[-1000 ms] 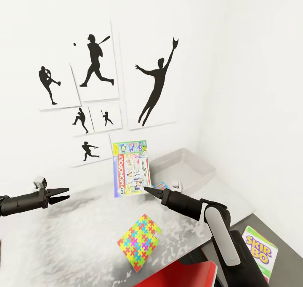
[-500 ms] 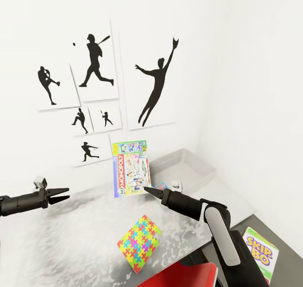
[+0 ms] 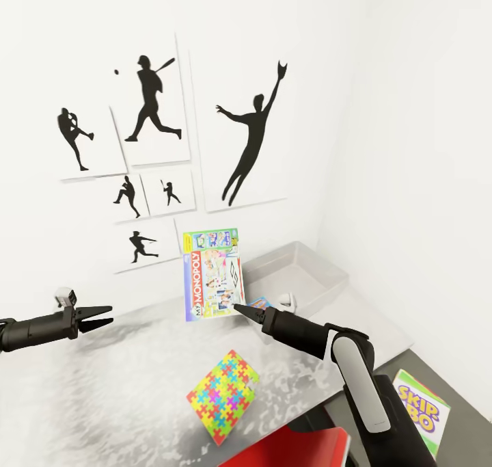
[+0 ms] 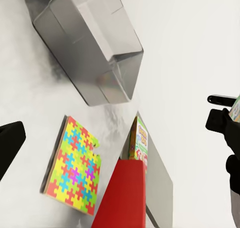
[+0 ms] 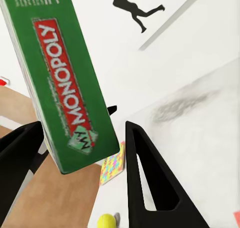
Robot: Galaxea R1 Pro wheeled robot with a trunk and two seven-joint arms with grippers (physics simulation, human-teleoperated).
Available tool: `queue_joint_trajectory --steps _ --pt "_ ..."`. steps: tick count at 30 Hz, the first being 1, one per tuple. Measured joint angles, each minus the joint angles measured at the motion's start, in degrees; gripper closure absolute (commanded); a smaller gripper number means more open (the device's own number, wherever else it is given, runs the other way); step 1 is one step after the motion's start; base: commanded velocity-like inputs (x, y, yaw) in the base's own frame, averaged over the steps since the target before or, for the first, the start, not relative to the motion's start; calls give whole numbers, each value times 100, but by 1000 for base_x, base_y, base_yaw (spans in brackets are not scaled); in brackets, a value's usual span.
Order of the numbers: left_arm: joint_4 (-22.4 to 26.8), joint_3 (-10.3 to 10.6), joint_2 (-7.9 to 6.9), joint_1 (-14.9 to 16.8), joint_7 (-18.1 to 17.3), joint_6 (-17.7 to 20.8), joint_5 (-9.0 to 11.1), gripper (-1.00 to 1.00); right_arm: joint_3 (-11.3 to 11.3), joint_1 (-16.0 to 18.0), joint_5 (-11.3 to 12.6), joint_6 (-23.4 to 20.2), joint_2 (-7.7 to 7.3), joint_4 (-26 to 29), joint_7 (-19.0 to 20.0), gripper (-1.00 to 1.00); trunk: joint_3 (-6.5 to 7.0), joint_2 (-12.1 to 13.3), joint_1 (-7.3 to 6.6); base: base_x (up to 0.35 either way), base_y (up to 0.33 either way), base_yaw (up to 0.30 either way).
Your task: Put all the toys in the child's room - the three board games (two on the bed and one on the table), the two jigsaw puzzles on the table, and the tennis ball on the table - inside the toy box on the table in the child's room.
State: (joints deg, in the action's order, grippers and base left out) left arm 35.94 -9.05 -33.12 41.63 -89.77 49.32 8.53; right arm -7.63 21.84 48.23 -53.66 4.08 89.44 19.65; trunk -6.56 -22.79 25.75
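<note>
Head view: the right gripper (image 3: 240, 309) holds a Monopoly board game (image 3: 213, 274) upright above the table (image 3: 102, 385), pinched at the box's lower corner, short of the grey toy box (image 3: 294, 275) that sits at the table's far right corner against the wall. The right wrist view shows the green box edge (image 5: 65, 87) clamped between the two dark fingers (image 5: 147, 173). The left gripper (image 3: 102, 316) hangs over the table's left side with its fingers slightly apart and nothing between them.

A jigsaw puzzle (image 3: 224, 395) lies near the table's front edge; a small blue box (image 3: 263, 304) peeks out just behind the right gripper. A Skip-Bo box (image 3: 418, 412) rests on the lower dark side unit (image 3: 465, 419) to the right.

The grip on one corner looks thin: a tall box held so low could swing or slip during the carry, and a release before it is over the tray could drop it on the rim or on the table.

A red chair (image 3: 287, 453) is cut off at the frame's bottom. The small yellow round thing (image 5: 106, 221) in the right wrist view may be the tennis ball; too little shows to be sure.
</note>
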Motion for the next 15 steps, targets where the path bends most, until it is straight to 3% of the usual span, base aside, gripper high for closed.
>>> queue_joint_trajectory --steps 9,15 --pt "0 -2 0 0 -1 0 0 -100 0 0 2 0 2 2 1 100 0 0 0 1 -8 0" --pt "-1 -2 0 -1 -1 3 0 -100 0 0 2 1 2 0 1 100 0 0 -1 95 0 0"
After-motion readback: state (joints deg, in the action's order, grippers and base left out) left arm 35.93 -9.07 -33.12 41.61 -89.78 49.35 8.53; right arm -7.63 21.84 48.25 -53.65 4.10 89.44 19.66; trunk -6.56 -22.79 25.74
